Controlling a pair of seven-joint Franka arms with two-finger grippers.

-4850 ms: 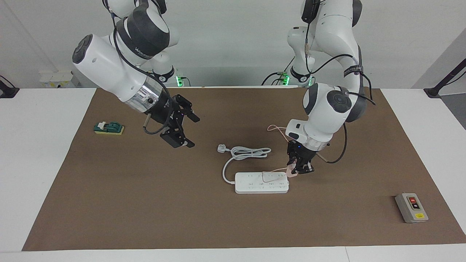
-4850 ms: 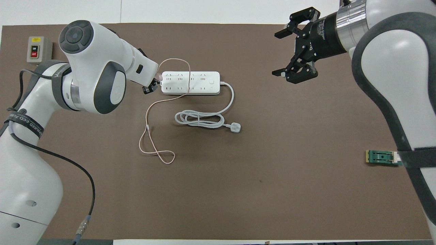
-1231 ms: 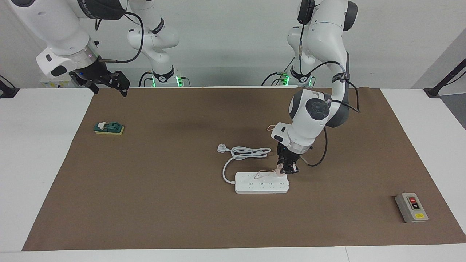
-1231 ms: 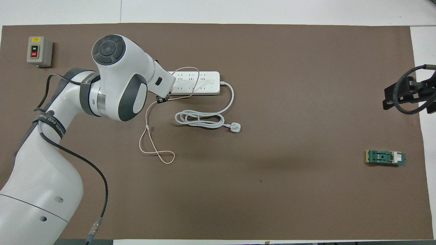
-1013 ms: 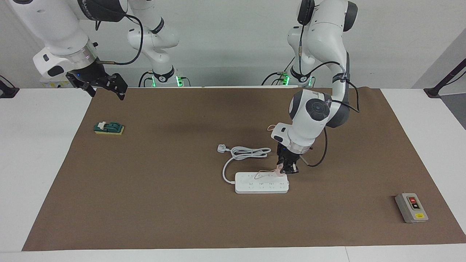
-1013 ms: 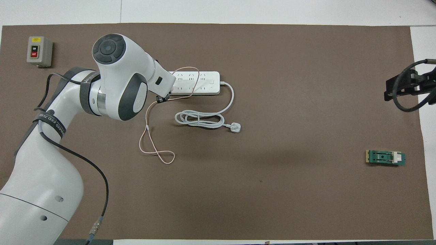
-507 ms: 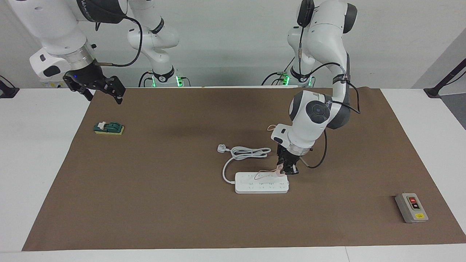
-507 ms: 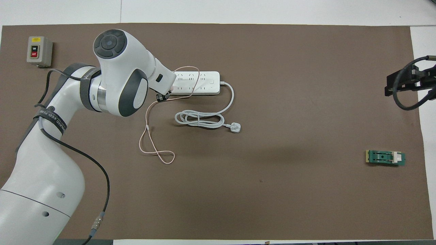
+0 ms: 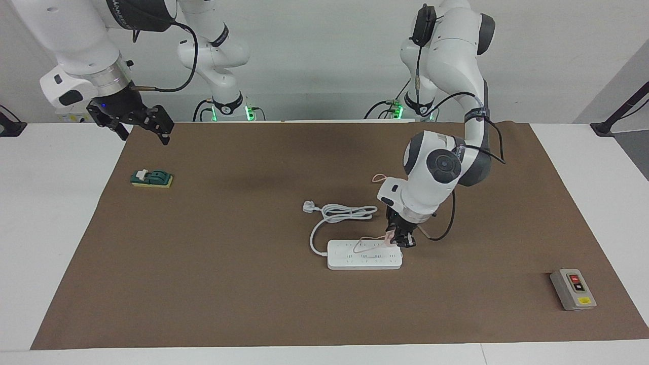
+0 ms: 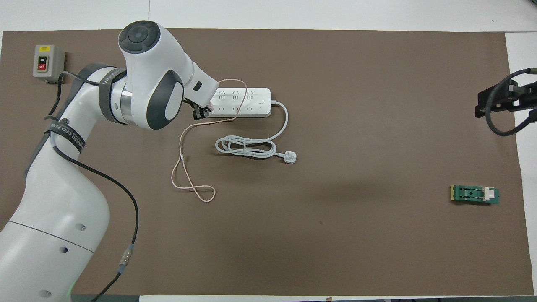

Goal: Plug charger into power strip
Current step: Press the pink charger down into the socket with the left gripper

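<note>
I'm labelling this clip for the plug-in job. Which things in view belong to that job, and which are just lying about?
Part of the job:
- charger, held in the left tool
- power strip

Lying about:
- grey button box
- green switch

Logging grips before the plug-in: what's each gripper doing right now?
Left gripper: shut on the charger, at the power strip's end.
Right gripper: open, empty, waiting over the table edge.

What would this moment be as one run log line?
left gripper: shut on charger, at power strip end | right gripper: open, waiting over mat corner | charger: not seated
</note>
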